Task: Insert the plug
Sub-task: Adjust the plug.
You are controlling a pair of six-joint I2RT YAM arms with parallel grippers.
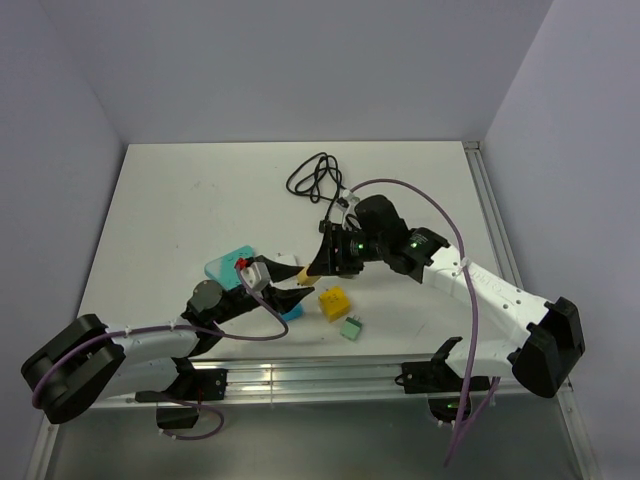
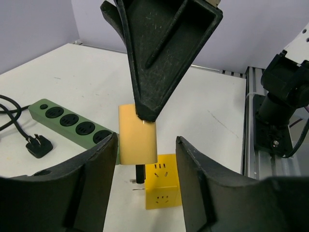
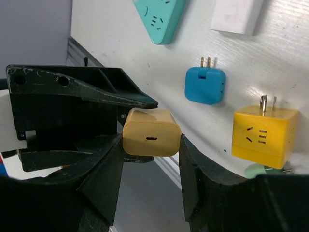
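Left wrist view: the tan charger (image 2: 138,135), pinched in the right gripper (image 3: 151,140), hangs prongs-down between the left gripper (image 2: 145,145)'s parted jaws, near the yellow socket cube (image 2: 161,191). Best to square the prongs to its slots before lowering.

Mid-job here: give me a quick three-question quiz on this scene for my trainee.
1. Which grips the tan charger: A) left hand or B) right hand?
2. True or false: the left hand is open, its fingers either side of the charger.
3. Fill in: the cube near the charger is coloured ____.
Key: 1 B; 2 true; 3 yellow.
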